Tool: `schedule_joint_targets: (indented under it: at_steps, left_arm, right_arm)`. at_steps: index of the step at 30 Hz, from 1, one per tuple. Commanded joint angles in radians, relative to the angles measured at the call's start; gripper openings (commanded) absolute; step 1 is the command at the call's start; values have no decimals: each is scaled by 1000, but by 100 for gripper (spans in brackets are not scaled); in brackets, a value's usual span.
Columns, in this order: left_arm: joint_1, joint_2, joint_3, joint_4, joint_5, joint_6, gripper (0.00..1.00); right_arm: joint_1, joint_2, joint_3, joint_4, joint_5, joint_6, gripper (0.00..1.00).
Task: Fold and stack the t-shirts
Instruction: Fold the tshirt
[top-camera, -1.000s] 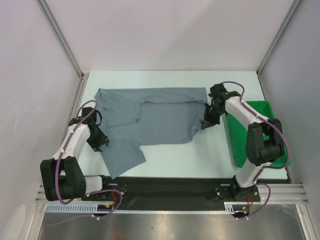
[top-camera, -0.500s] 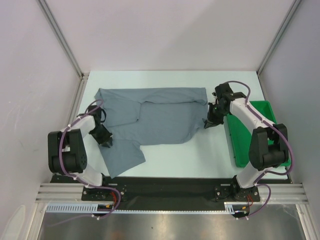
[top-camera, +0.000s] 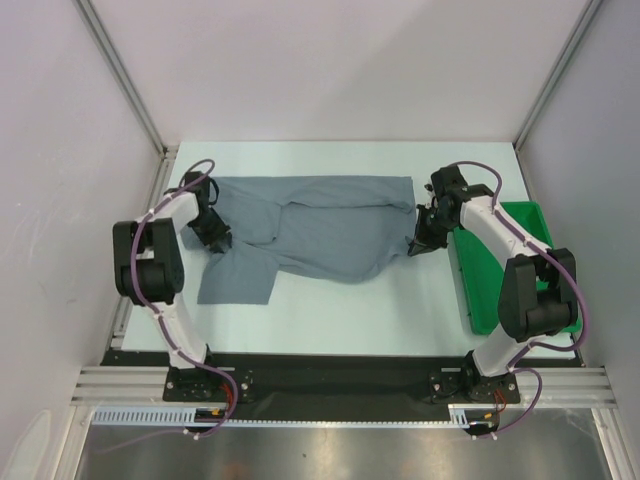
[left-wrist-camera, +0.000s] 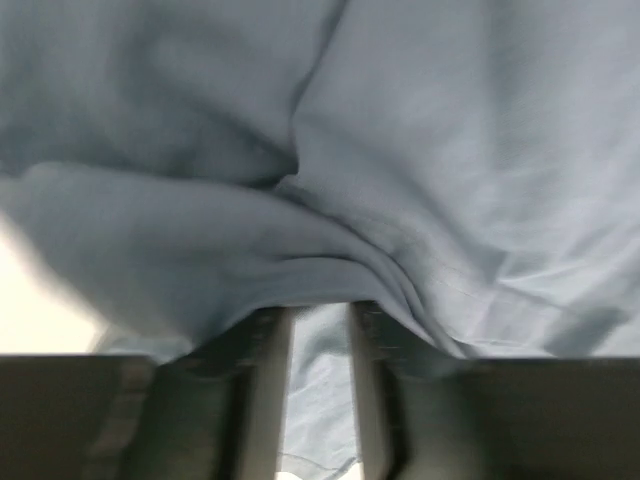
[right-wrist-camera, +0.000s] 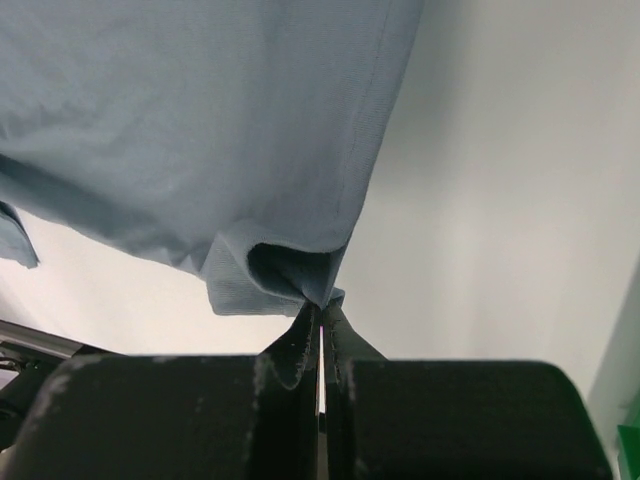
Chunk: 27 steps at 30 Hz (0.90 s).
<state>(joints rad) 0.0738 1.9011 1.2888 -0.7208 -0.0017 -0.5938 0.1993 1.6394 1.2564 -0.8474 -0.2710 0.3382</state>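
One slate blue-grey t-shirt (top-camera: 320, 235) lies across the middle of the table, rumpled, with a flap hanging toward the near left. My left gripper (top-camera: 218, 243) sits at the shirt's left side. In the left wrist view its fingers (left-wrist-camera: 265, 390) stand a narrow gap apart, and a bunched fold of the t-shirt (left-wrist-camera: 450, 150) is caught over the tips of the left gripper (left-wrist-camera: 315, 310). My right gripper (top-camera: 415, 245) is at the shirt's right edge. In the right wrist view the right gripper (right-wrist-camera: 321, 305) is shut on a hem corner of the t-shirt (right-wrist-camera: 200, 120).
A green plastic tray (top-camera: 466, 285) stands at the right, close beside the right arm. White walls with metal posts enclose the table on three sides. A black rail with both arm bases runs along the near edge.
My left gripper has moved away from the near edge along the shirt's left side, dragging the near-left flap with it. The right gripper has barely moved.
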Motion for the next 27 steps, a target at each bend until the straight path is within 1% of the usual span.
schedule_joint_targets:
  at_steps: [1, 2, 3, 5, 6, 8, 9, 10, 12, 13, 15, 16, 18, 21, 24, 27]
  left_arm:
    - [-5, -57, 23, 40, -43, 2, 38]
    - [-5, -91, -23, 32, -47, -15, 44]
    - [-5, -152, -46, 23, -58, -23, 45]
    - [-5, -230, -122, 6, -66, -44, 45]
    - [-5, -310, -147, 3, -73, -50, 45]
    - [-3, -381, -222, -31, -90, -78, 45]
    - [-2, -452, -245, -41, -99, -87, 44]
    - [6, -480, -293, -54, -113, -101, 43]
    - [21, -528, -341, -61, -113, -107, 40]
    - [47, -557, -389, -57, -98, -112, 35]
    - [92, -568, -442, -31, -66, -110, 29]
    - [136, -560, -482, -2, -55, -110, 29]
    - [167, -541, -502, 24, -27, -103, 29]
    - [172, -504, -503, 44, -35, -74, 32]
    - [181, -508, -520, 50, -27, -77, 34]
    - [190, -519, -545, 46, -49, -93, 38]
  right_arm:
    - [8, 2, 20, -2, -19, -16, 0]
    - [6, 5, 23, -2, -22, -15, 0]
    - [6, 7, 24, -2, -28, -15, 0]
    - [9, 7, 26, 2, -31, -15, 0]
    - [8, 8, 26, -1, -36, -15, 0]
    - [8, 10, 26, 1, -39, -13, 0]
    - [8, 10, 26, 1, -40, -13, 0]
    - [8, 11, 28, 1, -42, -11, 0]
    - [8, 11, 32, -2, -46, -16, 0]
    - [8, 13, 34, -4, -50, -18, 0]
    - [6, 13, 35, -4, -57, -18, 0]
    - [6, 13, 34, -2, -59, -19, 0]
    - [6, 16, 34, -4, -59, -19, 0]
    - [6, 20, 38, -2, -66, -22, 0]
    - [3, 19, 43, -7, -73, -28, 0]
    - [2, 16, 37, -7, -76, -28, 0]
